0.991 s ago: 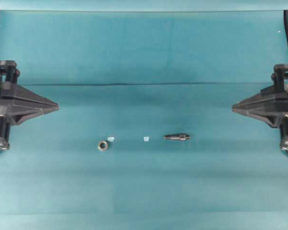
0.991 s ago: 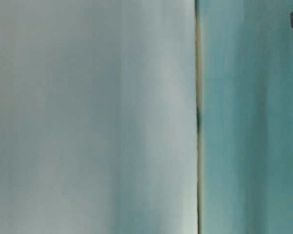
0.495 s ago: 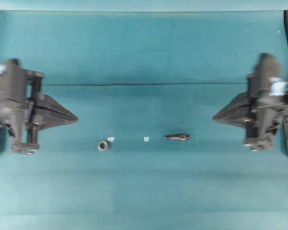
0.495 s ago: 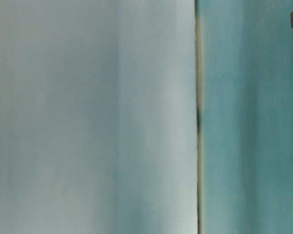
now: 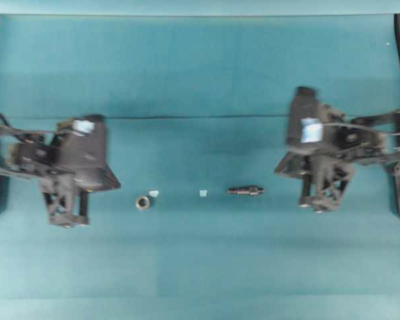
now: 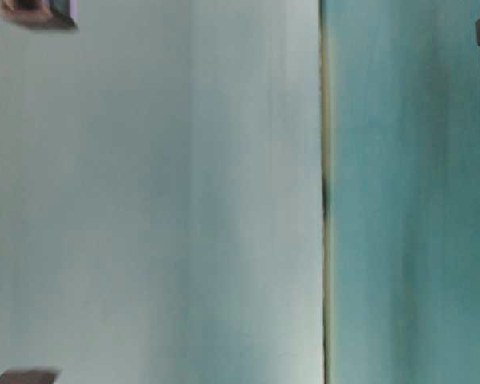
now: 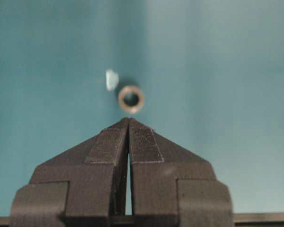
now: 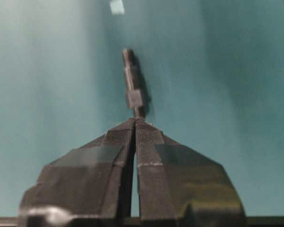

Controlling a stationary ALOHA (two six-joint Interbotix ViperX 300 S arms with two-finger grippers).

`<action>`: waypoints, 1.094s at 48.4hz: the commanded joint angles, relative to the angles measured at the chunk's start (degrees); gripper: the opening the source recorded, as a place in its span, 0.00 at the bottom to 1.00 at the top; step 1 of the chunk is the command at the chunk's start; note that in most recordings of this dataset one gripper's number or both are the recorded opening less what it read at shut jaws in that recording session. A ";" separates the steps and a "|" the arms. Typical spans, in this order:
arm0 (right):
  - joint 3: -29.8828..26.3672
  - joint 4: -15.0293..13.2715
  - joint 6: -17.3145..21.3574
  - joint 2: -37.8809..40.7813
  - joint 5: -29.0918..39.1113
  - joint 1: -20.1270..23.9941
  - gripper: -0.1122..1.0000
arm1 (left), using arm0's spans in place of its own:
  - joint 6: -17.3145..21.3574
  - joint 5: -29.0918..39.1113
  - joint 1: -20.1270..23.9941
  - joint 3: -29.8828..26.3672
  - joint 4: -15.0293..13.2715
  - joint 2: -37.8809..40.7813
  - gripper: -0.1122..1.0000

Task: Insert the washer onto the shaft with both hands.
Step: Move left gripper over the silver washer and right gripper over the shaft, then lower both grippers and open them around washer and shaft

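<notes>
Meanwhile, both claws closed, empty: left claw [image 7: 128, 120] near washer [image 7: 131, 99], right claw [image 8: 135, 120] near shaft [image 8: 133, 90].

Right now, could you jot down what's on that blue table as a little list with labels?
washer: lying flat on the cloth, untouched
shaft: lying on its side, untouched
pale scraps: two, one beside the washer, one between washer and shaft
left end effector: fingers closed, empty, pointing at the washer
right end effector: fingers closed, empty, pointing at the shaft
surface: teal cloth
</notes>
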 commanded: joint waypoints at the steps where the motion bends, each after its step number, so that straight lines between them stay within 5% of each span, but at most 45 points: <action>1: -2.46 -0.44 -0.18 1.85 2.02 0.18 0.02 | -0.09 0.53 -0.18 -2.37 0.09 2.11 0.12; 30: -11.34 -2.02 -6.86 14.41 7.73 0.18 0.02 | 0.18 3.87 -0.26 -8.53 0.09 13.10 0.12; 53: -11.25 -2.02 -7.38 15.64 5.19 0.18 0.07 | 3.34 3.43 -0.79 -8.44 0.26 13.54 0.12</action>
